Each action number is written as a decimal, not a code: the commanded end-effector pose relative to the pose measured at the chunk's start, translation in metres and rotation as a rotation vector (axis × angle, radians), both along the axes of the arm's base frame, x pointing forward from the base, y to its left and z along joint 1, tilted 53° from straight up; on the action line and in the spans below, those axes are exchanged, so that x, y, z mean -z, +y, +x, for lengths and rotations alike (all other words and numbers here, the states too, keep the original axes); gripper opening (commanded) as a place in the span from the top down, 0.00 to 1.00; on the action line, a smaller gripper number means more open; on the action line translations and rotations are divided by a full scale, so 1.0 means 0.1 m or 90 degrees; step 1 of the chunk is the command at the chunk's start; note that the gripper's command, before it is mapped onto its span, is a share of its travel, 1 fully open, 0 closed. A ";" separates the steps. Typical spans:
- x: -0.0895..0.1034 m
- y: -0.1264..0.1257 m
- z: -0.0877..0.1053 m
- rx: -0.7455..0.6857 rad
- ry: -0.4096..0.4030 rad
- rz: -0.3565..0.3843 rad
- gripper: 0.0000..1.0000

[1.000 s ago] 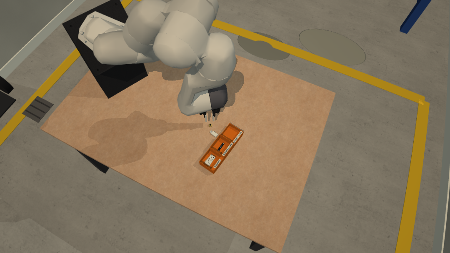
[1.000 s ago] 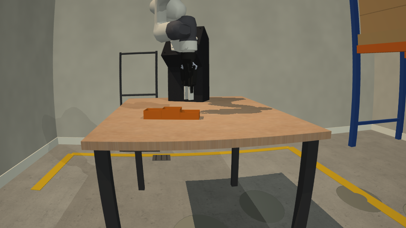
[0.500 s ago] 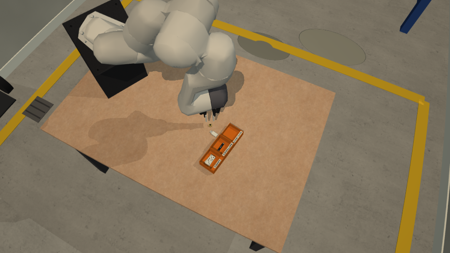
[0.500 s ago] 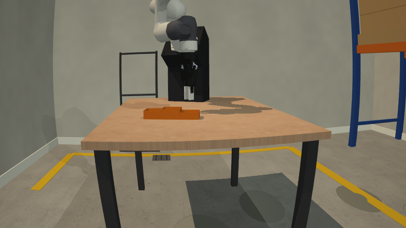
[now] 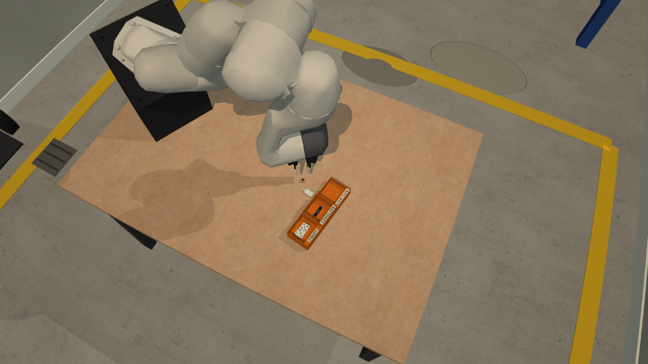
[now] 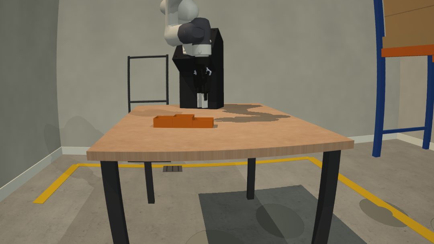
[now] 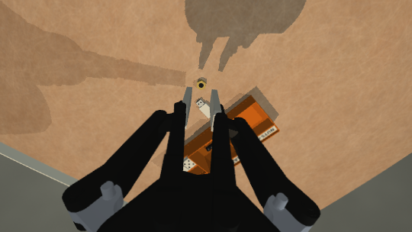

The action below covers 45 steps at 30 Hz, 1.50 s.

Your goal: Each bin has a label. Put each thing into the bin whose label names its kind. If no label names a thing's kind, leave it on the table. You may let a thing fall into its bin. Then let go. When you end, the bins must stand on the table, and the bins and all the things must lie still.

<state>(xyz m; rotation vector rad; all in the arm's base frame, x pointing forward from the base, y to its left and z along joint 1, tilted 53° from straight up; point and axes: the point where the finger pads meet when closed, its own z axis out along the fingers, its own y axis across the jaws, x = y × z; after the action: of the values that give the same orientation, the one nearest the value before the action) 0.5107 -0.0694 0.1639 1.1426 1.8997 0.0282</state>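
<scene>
In the top view, we see the brass nut (image 5: 302,180) (image 7: 201,85) and the white USB stick (image 5: 308,192) (image 7: 204,108) lying on the table (image 5: 406,187) (image 6: 224,142) (image 7: 336,58), outside the orange three-compartment bin row (image 5: 306,246) (image 6: 182,122) (image 7: 248,101); the domino (image 5: 302,229) (image 7: 189,164) sits in GAMES, the black battery (image 5: 318,210) (image 7: 209,147) in BATTERIES. In the exterior view, our gripper (image 5: 303,170) (image 6: 202,106) (image 7: 201,96) points down behind the bins. In the wrist view, its fingers stand partly open, holding nothing.

My gripper (image 6: 202,100) points down over the table (image 6: 220,143), its light fingertips a little apart. In front of my hand, off toward the picture's left, the orange bins (image 6: 183,122) stand joined in a row, the middle one's wall rising highest. Behind my hand rises the black pedestal (image 6: 217,78); beyond it stands a dark metal frame (image 6: 128,81).
</scene>
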 end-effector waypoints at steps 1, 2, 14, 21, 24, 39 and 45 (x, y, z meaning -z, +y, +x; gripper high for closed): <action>0.05 -0.07 0.09 0.000 -0.002 -0.007 0.81; 0.07 -0.09 0.12 0.000 -0.002 -0.007 0.81; 0.26 -0.26 0.38 0.000 -0.002 -0.007 0.81; 0.26 -0.26 0.38 0.000 -0.002 -0.007 0.81; 0.26 -0.25 0.38 0.000 -0.002 -0.007 0.81; 0.30 -0.23 0.36 0.000 -0.002 -0.007 0.81; 0.32 -0.24 0.38 0.000 -0.002 -0.007 0.81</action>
<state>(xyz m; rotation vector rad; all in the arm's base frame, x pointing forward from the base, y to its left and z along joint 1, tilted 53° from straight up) 0.5470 -0.0920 0.1316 1.1430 1.8966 0.0276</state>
